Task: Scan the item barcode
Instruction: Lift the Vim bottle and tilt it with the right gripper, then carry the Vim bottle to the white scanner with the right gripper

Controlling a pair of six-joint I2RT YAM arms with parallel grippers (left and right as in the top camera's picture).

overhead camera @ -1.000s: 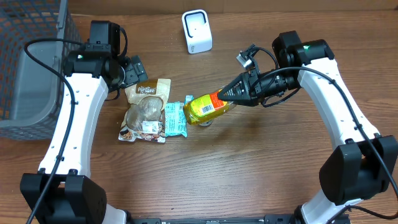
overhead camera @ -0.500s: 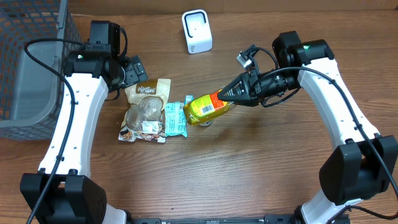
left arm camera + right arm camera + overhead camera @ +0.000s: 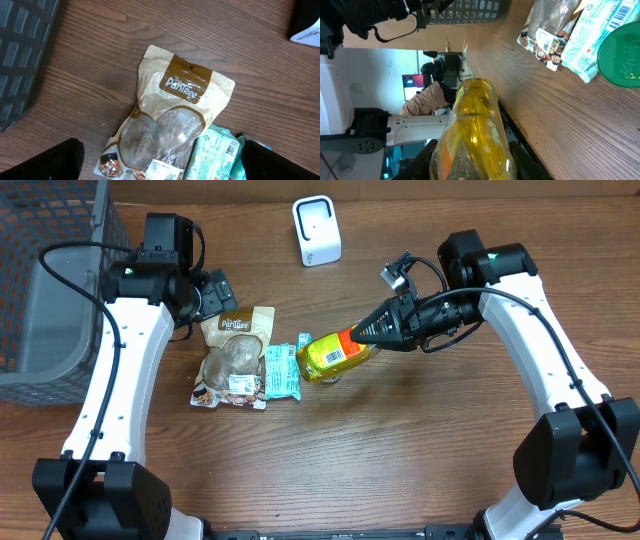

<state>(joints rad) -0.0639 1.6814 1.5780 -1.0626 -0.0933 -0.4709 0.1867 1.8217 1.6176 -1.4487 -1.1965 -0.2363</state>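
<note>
My right gripper [image 3: 362,335] is shut on a bottle of yellow liquid [image 3: 335,352] and holds it lying sideways above the table's middle. In the right wrist view the bottle [image 3: 475,130] fills the space between the two dark fingers [image 3: 422,160]. The white scanner [image 3: 317,230] stands at the back, apart from the bottle. A barcode shows on the bottle. My left gripper [image 3: 212,292] hangs open above a brown snack pouch [image 3: 172,120]. Its fingertips [image 3: 45,162] are wide apart with nothing between them.
The snack pouch [image 3: 233,355] and a teal packet [image 3: 281,370] lie side by side left of the bottle. A grey wire basket [image 3: 45,290] stands at the far left. A green round thing [image 3: 620,55] sits beside the teal packet [image 3: 600,30].
</note>
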